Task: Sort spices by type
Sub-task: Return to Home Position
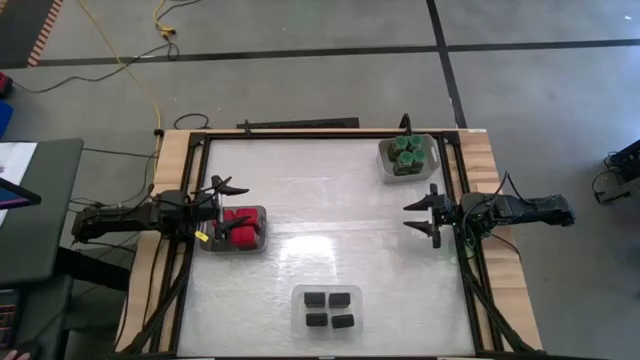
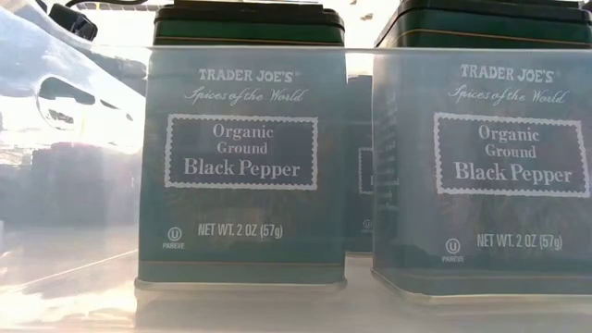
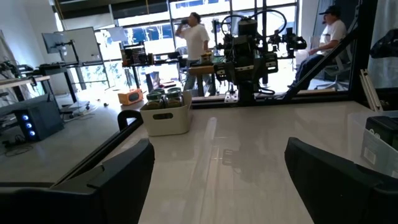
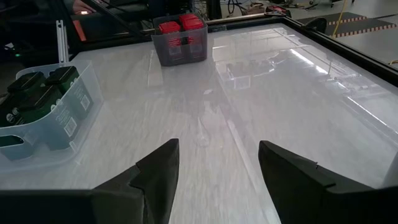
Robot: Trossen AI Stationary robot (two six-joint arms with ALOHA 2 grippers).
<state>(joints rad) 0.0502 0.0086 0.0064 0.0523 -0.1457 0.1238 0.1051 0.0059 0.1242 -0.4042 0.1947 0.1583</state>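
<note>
- One white table (image 1: 330, 235) fills the middle of the high view.
- Two grippers. The left gripper (image 1: 222, 210) is at mid-left with its claw spread wide and nothing between the fingers; it overlaps the grey bin's left side. The right gripper (image 1: 410, 215) is at mid-right, also spread and pinching nothing.
- Three bins: a grey bin (image 1: 264, 230) left of centre, a pale bin (image 1: 432, 160) at upper right, and a clear bin (image 1: 297, 305) at bottom centre.
- Four black tins (image 1: 327, 308) lie in the clear bin, two rows of two. The low view reads "TRADER JOE'S, Spices of the World, Organic Ground Black Pepper, NET WT. 2 OZ (57g)". There the right tin is cut off by the frame edge, and another is half hidden behind.
- Red spices (image 1: 242, 228) fill the grey bin, partly covered by the left gripper, so the count is unclear.
- Green-lidded jars (image 1: 407, 152) sit in the pale bin, packed too tightly to count.
</note>
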